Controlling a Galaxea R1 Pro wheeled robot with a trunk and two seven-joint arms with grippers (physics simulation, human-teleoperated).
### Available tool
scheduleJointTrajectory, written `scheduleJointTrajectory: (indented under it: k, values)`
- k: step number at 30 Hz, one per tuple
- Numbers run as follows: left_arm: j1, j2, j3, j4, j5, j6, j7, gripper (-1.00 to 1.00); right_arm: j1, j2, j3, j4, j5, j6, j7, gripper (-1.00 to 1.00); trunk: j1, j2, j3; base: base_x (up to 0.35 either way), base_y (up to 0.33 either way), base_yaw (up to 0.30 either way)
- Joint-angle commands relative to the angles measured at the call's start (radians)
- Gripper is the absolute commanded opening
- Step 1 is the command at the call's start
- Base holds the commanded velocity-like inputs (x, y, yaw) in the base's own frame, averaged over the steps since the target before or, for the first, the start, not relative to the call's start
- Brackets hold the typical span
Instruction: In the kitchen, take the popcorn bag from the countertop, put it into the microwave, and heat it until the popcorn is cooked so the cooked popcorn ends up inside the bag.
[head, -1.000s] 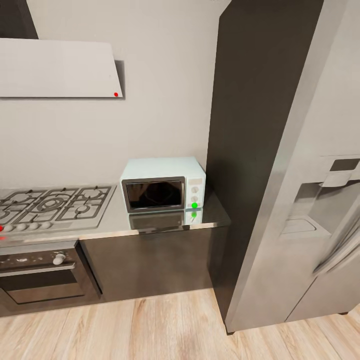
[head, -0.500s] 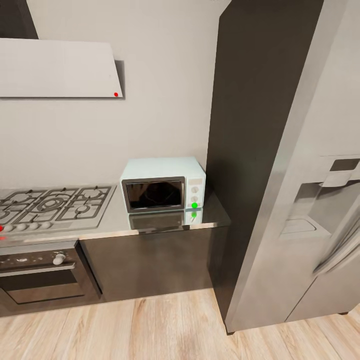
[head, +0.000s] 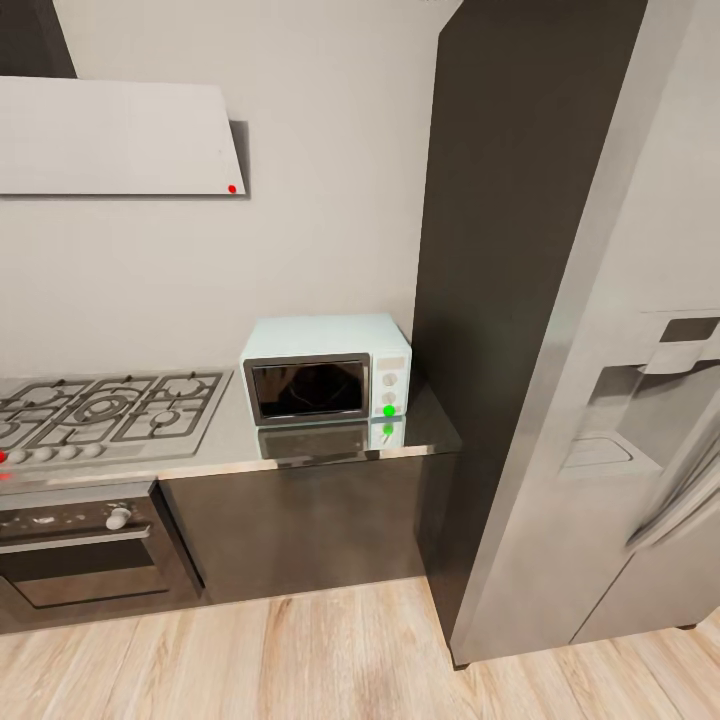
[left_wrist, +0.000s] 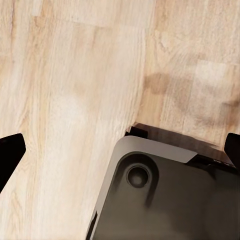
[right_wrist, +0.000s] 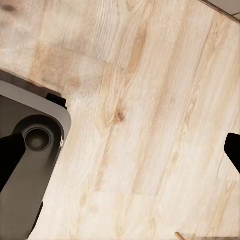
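You are facing the microwave (head: 326, 368), which sits on the countertop (head: 215, 445) with its wider side running along the wall and its dark glass door (head: 307, 389) turned toward you, shut. Take the microwave as your landmark: the gas hob (head: 105, 408) lies just beside it on the same worktop, the tall steel fridge (head: 590, 330) stands close on its other side, the white slanted hood (head: 118, 136) hangs on the wall above and beyond the hob, and the built-in oven (head: 85, 548) sits below the hob, lower than the microwave. On the microwave's control strip next to the door you can see two white knobs (head: 389, 387) stacked one over the other and a lit green light (head: 389, 411) beneath them, mirrored in the glossy worktop; any lettering on the panel is too small to read. The hood carries a small red dot (head: 232, 188) near its lower corner. Your left gripper (left_wrist: 120, 150) points down at the wood floor (left_wrist: 75, 75), its two dark fingertips spread wide to the frame's edges with nothing between them, above a corner of the robot's dark base (left_wrist: 165, 200). Your right gripper (right_wrist: 120, 152) is likewise spread wide and empty over the floor. How far either claw is from the microwave cannot be told.
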Motion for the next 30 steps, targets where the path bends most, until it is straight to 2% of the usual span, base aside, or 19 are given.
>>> scheduleJointTrajectory:
  k: [1, 30]
  values:
    - [-0.001, 0.000, 0.001, 0.000, 0.000, -0.003, 0.003, 1.00, -0.001, -0.001, 0.007, -0.001, -0.011, -0.004, -0.003, 1.00, 0.000, -0.002, -0.002, 0.000, 0.000, 0.000]
    - [-0.001, 0.000, 0.001, 0.000, 0.000, -0.003, 0.003, 1.00, -0.001, -0.001, 0.008, -0.001, -0.011, -0.004, -0.003, 1.00, 0.000, -0.002, -0.002, 0.000, 0.000, 0.000]
